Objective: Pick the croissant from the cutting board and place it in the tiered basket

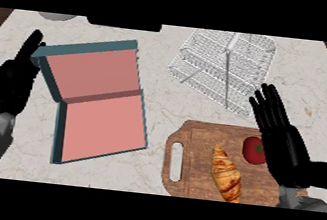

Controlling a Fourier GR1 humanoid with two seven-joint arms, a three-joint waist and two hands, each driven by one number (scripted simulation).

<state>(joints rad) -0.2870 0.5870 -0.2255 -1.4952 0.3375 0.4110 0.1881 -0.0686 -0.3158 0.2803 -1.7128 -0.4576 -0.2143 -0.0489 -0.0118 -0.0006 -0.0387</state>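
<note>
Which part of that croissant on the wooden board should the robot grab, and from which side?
Probably its thick middle, pinched across the narrow width from straight above. The croissant lies flat on the cutting board, long and tapering at both ends. The open right hand is nearest; a tomato sits close beside the croissant's upper end, so avoid that end.

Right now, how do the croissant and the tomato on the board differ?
The croissant is long and golden-brown; the tomato is round and red with a green spot. The croissant lies mid-board, running toward the near edge, its near tip out of view; the tomato sits further right and further back, its right side hidden behind the open right hand. Both rest on the cutting board, apart from each other.
</note>
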